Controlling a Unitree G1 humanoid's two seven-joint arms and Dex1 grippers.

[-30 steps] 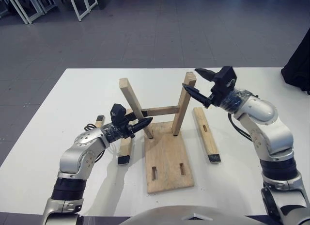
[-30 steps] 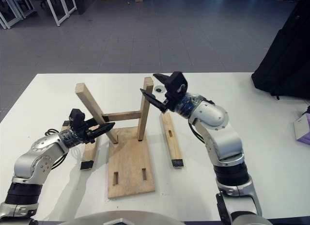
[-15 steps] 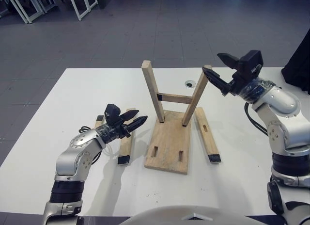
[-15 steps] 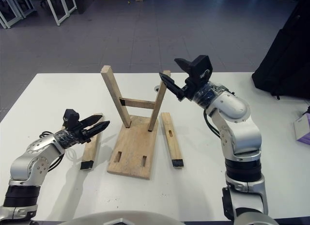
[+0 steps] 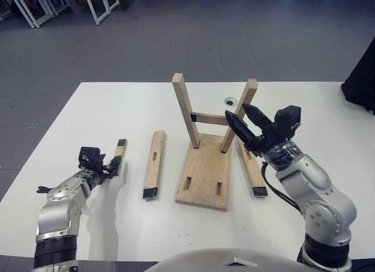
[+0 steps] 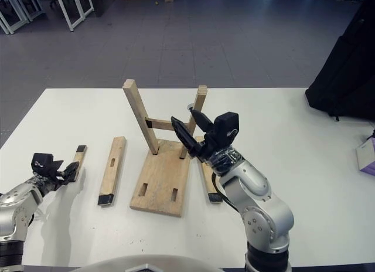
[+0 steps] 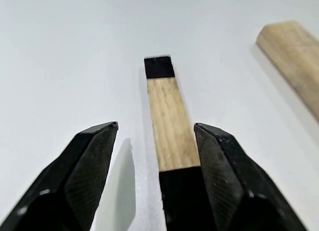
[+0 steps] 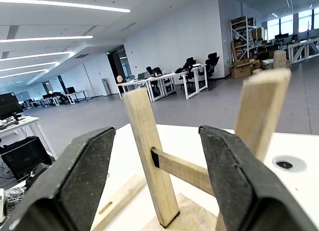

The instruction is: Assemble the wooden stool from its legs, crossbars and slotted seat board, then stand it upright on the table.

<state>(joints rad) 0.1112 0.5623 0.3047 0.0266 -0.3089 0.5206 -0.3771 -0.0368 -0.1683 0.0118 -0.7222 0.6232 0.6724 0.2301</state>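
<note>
**White table, stool half built, both grippers empty**

White table point(image 5: 304, 102) stands in an open hall with a grey floor point(image 5: 234, 37). White-framed stands point(image 5: 96, 5) are at the far left and a black bag point(image 6: 343, 55) is off the right edge. Past the stool, the right wrist view takes in rows of desks point(image 8: 169, 84) under strip lights. A cable hole point(image 5: 230, 100) sits in the tabletop just beyond the stool.

The seat board point(image 5: 202, 184) lies flat in the middle, presumably underside up so that its slots can take the legs. Two legs point(image 5: 186, 111) stand in the far slots, splayed apart at the top and tied together by a crossbar point(image 5: 209, 118). The two near slots point(image 5: 187, 182) are still empty. A loose leg point(image 5: 153, 164) lies just left of the board and a second loose leg point(image 5: 253, 172) just right of it, each likely laid on the side where it will go.

The right gripper point(image 5: 235, 110) hangs just in front of the right standing leg, spread wide and holding nothing. It looks placed to steady the frame. The left gripper point(image 5: 110, 165) is low at the near left, its fingers point(image 7: 89, 156) parted on either side of the near end of the short crossbar point(image 7: 167, 116) without clamping it. That looks like a line-up for picking it up.
</note>
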